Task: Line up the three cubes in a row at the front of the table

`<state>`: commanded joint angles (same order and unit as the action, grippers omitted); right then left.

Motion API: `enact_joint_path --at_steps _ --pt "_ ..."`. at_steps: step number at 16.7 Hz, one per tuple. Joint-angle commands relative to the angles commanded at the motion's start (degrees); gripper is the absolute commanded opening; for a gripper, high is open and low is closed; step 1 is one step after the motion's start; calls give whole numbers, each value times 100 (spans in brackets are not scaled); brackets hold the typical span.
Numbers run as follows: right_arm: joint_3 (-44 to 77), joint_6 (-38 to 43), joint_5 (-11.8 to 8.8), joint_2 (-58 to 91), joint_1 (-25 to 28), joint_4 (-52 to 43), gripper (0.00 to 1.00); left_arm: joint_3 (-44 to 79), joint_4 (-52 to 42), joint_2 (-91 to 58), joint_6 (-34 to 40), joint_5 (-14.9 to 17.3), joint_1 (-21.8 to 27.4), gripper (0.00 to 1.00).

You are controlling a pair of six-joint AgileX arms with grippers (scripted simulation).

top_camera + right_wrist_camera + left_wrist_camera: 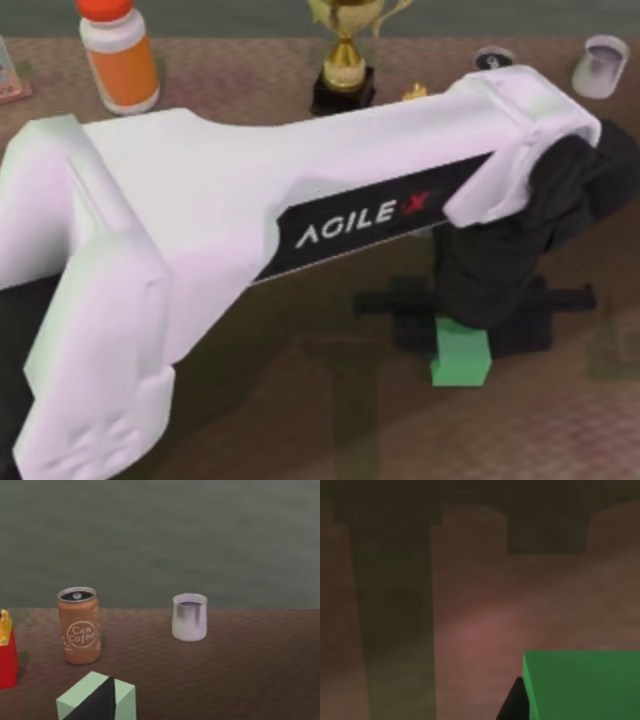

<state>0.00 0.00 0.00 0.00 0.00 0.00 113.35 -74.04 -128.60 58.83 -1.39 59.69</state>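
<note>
Bright-green cube (461, 352) lower right of centre in the top view, directly under the left end effector (478, 300). Left arm spans the frame from lower left, hiding much of the desk (560, 430). Left wrist view: cube face filling the lower right corner, a dark finger (509, 702) hard against its side. Probably grasped, though only one finger shows, so grip cannot be confirmed; cube resting on the desk or just lifted, unclear.

Pale mint cube (97, 696) at the bottom edge of the right wrist view, a dark finger (100, 705) across its front face. Right end effector out of the top view; open or clenched, cannot tell. Light-blue cube not seen in any view.

Handling, as judged: plain matte cubes, rigid, likely light, flat parallel sides. Best taken on two opposite faces, square and centred; off-centre pinch risks twisting.

Around: orange bottle (120, 55) upper left, trophy (345, 60) top centre, metal cup (602, 65) upper right. Right wrist view adds a brown can (79, 625) and a red box (6, 655) at left edge. All along the back; main obstruction is the left arm itself.
</note>
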Motion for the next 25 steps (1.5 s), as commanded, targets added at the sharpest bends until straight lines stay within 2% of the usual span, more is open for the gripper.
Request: enact_joint_path --at_steps 7,13,18,25 --pt "0 0 0 0 0 0 100 -106 103 -1 63 -15 18 0" --pt "0 0 0 0 0 0 100 -1091 1312 -178 69 -9 29 0" --pt "0 0 0 0 0 0 100 -1217 1450 -219 70 -1 45 0" --pt "0 0 0 0 0 0 100 -1217 1450 -219 70 -1 45 53"
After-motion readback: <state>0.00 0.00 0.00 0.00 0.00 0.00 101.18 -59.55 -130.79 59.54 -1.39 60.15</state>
